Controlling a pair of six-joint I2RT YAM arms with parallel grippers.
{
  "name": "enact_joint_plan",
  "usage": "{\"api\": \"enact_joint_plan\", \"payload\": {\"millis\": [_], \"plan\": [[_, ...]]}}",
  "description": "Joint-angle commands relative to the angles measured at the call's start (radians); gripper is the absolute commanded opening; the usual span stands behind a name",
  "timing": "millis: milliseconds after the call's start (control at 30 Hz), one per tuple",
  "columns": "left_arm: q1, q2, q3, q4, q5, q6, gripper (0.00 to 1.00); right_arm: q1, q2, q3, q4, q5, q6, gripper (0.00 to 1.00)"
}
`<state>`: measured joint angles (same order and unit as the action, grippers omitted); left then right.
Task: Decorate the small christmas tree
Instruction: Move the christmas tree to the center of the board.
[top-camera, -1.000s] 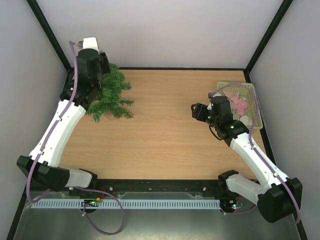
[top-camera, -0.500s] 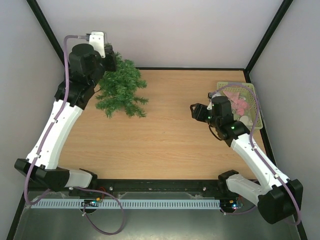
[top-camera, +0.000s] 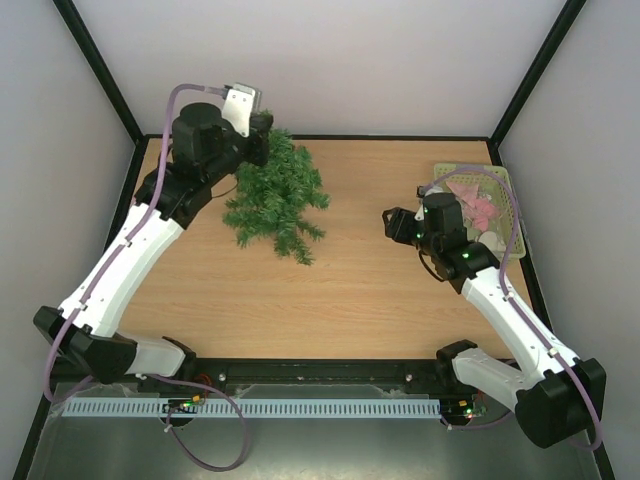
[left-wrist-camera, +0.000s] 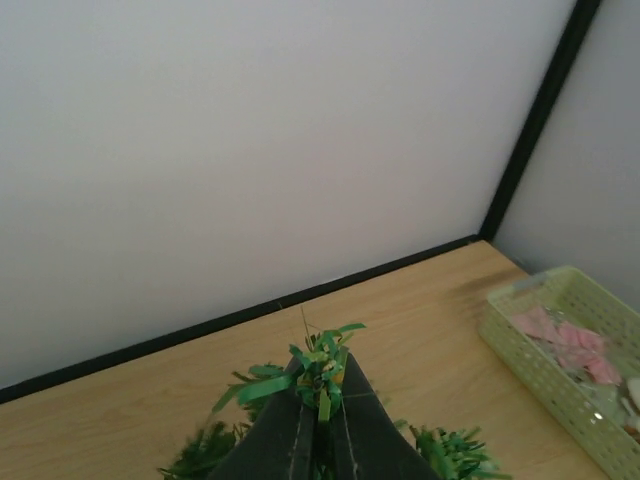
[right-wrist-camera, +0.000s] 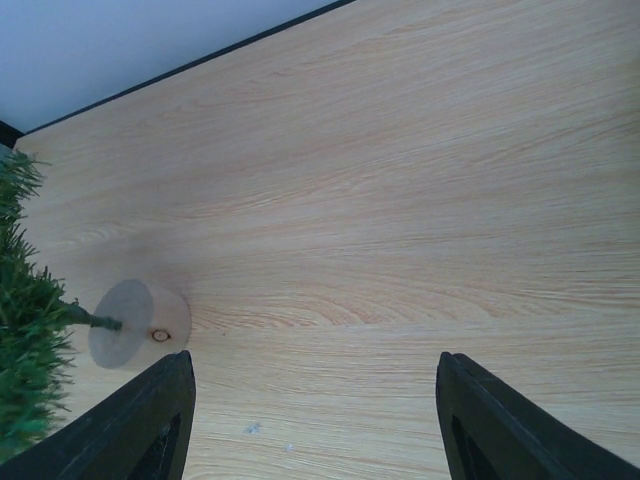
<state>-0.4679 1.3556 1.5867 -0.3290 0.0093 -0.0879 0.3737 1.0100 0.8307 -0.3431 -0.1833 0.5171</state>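
Note:
The small christmas tree (top-camera: 276, 197), dark green and bristly, hangs tilted at the back left of the table. My left gripper (top-camera: 262, 141) is shut on its tip. In the left wrist view the two dark fingers (left-wrist-camera: 365, 425) pinch the tuft of green needles (left-wrist-camera: 325, 365) between them. In the right wrist view the tree's round pale wooden foot (right-wrist-camera: 139, 323) sits low over the table, with branches (right-wrist-camera: 22, 330) at the left edge. My right gripper (top-camera: 394, 222) stands open over bare wood, right of the tree, with nothing between its fingers (right-wrist-camera: 160, 425).
A pale green basket (top-camera: 505, 185) holding pink and white ornaments stands at the back right, behind my right wrist; it also shows as the basket (left-wrist-camera: 560, 375) at the right of the left wrist view. Black frame posts and grey walls close in the table.
My left gripper has shut on the tree's tip and swung right from the back left corner, carrying the tree with it. The right arm has barely moved.

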Motion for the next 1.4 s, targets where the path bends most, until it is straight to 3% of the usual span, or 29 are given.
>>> {"api": "enact_joint_plan", "payload": {"millis": [0,100,200,267,433,567,800,1100,1167,1367], "plan": [[-0.024,-0.007,0.012,0.074,0.039,0.029,0.03,0.006,-0.001,0.028,-0.052,0.058,-0.025,0.64],[-0.025,-0.007,0.014,0.054,0.05,0.028,0.11,0.006,0.01,0.042,-0.076,0.091,-0.029,0.65],[-0.025,-0.015,0.037,0.017,0.043,0.011,0.56,0.006,0.026,0.065,-0.109,0.138,-0.032,0.65],[-0.026,-0.023,0.064,-0.022,0.024,-0.004,0.73,0.005,0.045,0.084,-0.125,0.195,-0.04,0.66],[-0.025,-0.087,0.064,-0.114,-0.016,-0.056,0.86,-0.008,0.148,0.139,-0.146,0.356,-0.09,0.71],[-0.024,-0.217,-0.099,-0.151,0.012,-0.104,0.99,-0.098,0.253,0.171,-0.162,0.384,-0.115,0.71],[-0.025,-0.508,-0.471,-0.146,0.073,-0.16,0.99,-0.244,0.359,0.134,-0.122,0.356,-0.148,0.71],[-0.025,-0.742,-0.801,-0.051,0.029,-0.136,0.99,-0.269,0.547,0.196,-0.098,0.447,-0.184,0.72],[-0.025,-0.757,-0.848,-0.023,0.036,-0.135,0.99,-0.27,0.582,0.199,-0.085,0.433,-0.214,0.69],[-0.025,-0.757,-0.889,0.001,0.036,-0.117,0.99,-0.271,0.63,0.225,-0.062,0.216,-0.248,0.43]]}}
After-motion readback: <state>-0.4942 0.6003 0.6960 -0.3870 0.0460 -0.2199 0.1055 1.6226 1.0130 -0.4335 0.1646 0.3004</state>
